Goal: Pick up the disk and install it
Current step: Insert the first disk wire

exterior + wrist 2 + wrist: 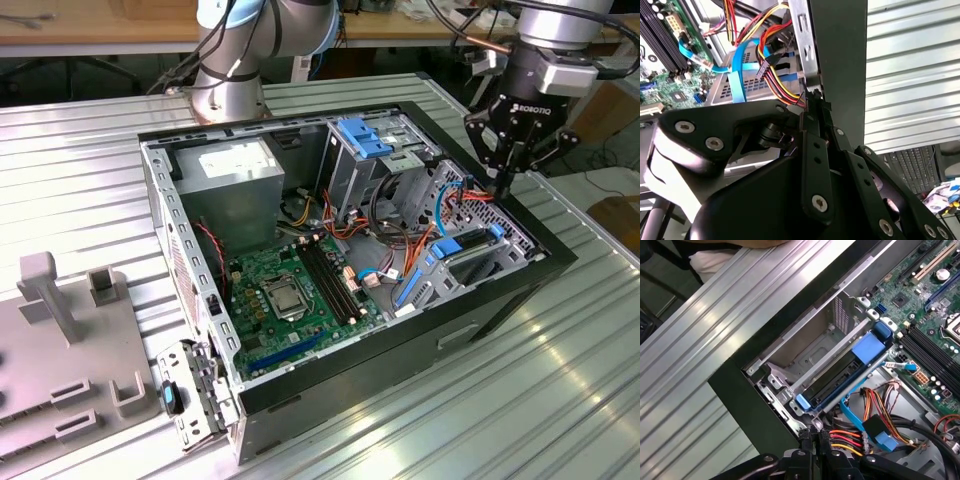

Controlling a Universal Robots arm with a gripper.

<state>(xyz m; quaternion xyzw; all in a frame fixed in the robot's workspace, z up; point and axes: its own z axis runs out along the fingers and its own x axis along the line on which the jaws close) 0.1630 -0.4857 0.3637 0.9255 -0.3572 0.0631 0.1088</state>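
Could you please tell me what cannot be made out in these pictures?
Disk label: in the first wrist view it sits edge-on inside the blue frame; a metal rail covers its face.
Whether the hand pinches the wires: second wrist view, its shut fingers hide the contact.
Grey box label print: too small, exterior view.
Arm: cut off by the exterior view's top edge.

Silver-grey arm (232, 85) with pale blue joint caps (214, 12), upper left of the exterior view; upper right, black gripper (503, 182) with white lettering, silver wrist (566, 72), black cables (462, 38). Silver screws (819, 202) stud its linkages (814, 150) in the second wrist view.
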